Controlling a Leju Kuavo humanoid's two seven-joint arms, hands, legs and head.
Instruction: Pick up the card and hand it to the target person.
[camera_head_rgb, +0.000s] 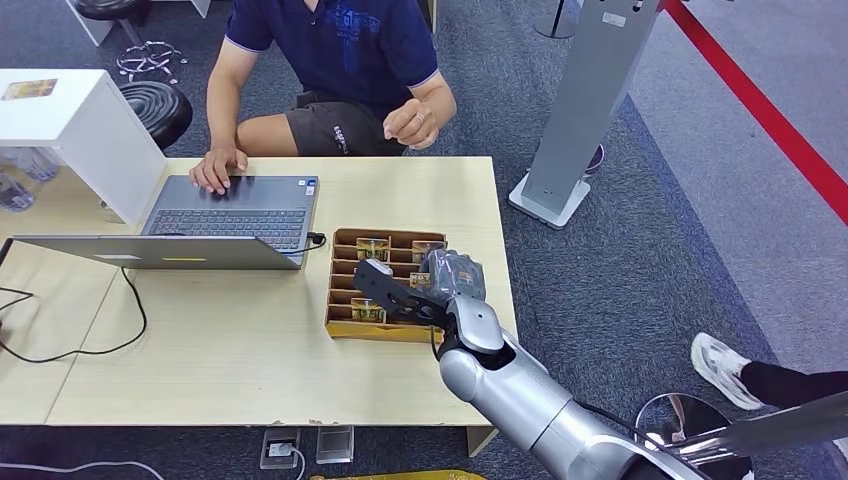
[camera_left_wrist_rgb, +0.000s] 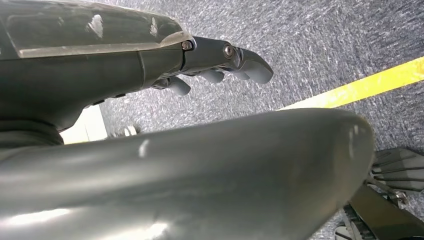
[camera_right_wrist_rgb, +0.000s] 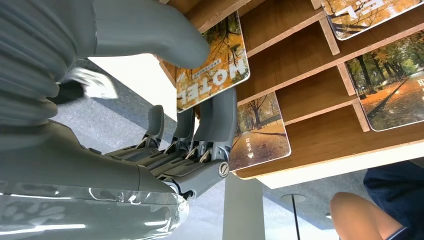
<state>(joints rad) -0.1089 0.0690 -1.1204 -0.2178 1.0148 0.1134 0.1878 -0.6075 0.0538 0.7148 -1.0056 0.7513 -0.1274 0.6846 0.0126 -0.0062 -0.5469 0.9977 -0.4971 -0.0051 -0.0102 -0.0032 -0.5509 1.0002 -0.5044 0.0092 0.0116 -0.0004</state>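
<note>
While the right hand (camera_right_wrist_rgb: 165, 125) is reaching into the card box (camera_head_rgb: 340, 328), thumb and fingers are pinching a hotel card (camera_right_wrist_rgb: 212, 62) upright in its slot, and the seated person (camera_head_rgb: 340, 60) is waiting across the table (camera_head_rgb: 250, 380), straight ahead.

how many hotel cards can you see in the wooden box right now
4 in the right wrist view: one card pinched by the right hand between thumb and fingers, one in the slot behind it, two in neighbouring slots of the wooden box. Others may be hidden.
</note>
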